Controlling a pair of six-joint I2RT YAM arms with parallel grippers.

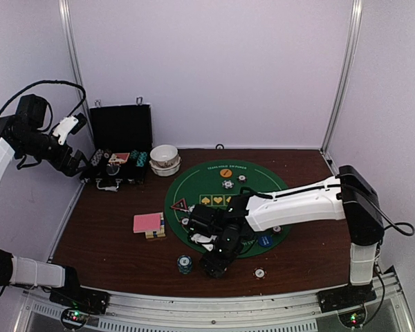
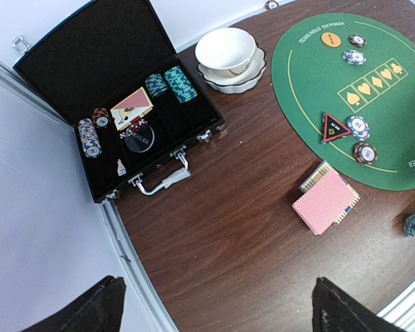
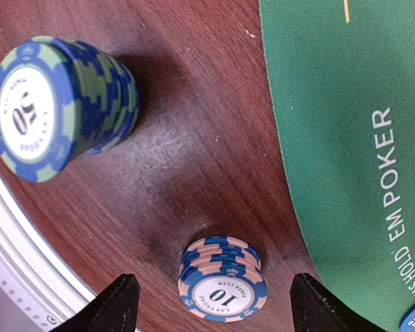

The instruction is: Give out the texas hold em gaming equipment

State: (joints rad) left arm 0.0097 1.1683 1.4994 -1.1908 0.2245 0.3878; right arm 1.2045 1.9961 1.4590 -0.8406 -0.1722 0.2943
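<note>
Closest to the right wrist lens, framed between the spread fingers (image 3: 117,304) of the right hand (image 3: 214,308): a short stack of blue-and-peach ten chips (image 3: 223,287), upright on bare counter (image 3: 187,159) just off the rim of the green mat (image 3: 346,138). Grips nothing; stands wide, clear of the stack on both sides, with less room on the mat side. Risks, by judgement: closing or withdrawing off-centre, catching the stack with one finger first and toppling or scattering it; swinging low to the left along the front rail, clipping the taller blue-green fifty stack (image 3: 59,107) parked nearby on the counter. Reaches in from the right, forearm stretched low across the mat, wrist dipped, fingers pointing down at the counter's near side. Farther out: pink-backed cards (image 1: 147,222) piled just left of the mat, red-triangle marker (image 1: 179,205), orange button (image 1: 225,173) and blue button (image 1: 263,241) on the felt among single chips. Farthest off, left hand (image 1: 72,162) lifted high beside the open black case (image 1: 121,128), equally wide and empty; white bowls (image 1: 164,159) next to the case.
</note>
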